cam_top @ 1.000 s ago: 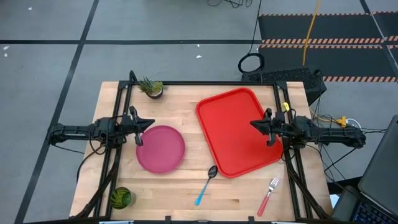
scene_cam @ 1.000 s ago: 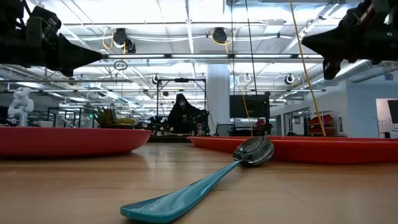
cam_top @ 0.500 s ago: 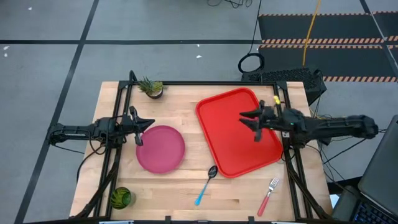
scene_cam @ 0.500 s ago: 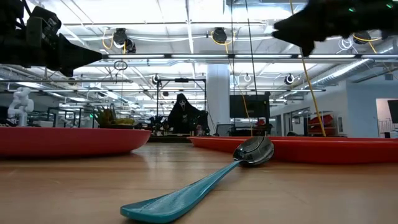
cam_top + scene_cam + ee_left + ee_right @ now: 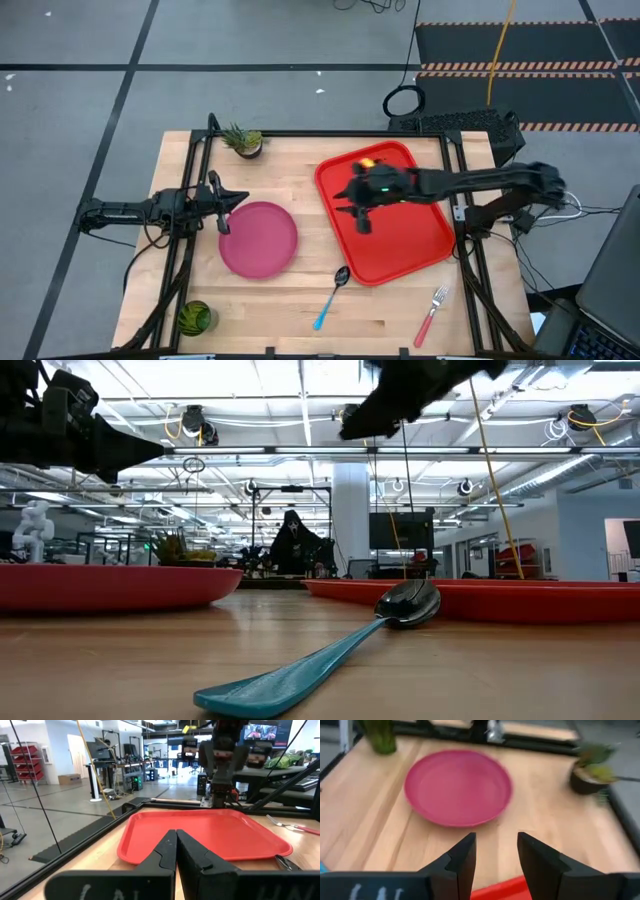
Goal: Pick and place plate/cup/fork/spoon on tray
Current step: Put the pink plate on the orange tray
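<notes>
The pink plate lies flat on the wood at the table's left middle. To its right is the red tray. The blue-handled spoon and red-handled fork lie near the front edge, and the green cup stands at the front left corner. My right gripper hangs open over the tray's left part, clear of it, pointing toward the plate. My left gripper waits shut above the plate's left edge, pointing at the tray.
A small potted plant stands at the far edge, left of the tray. A black frame rail runs along the table's far edge. Bare wood lies between the plate and the tray and in front of the plate.
My right gripper has swept from the tray's right edge toward the table's left edge, out over the tray toward the plate, the arm stretching out behind it. The left arm and all the dishes have kept still.
</notes>
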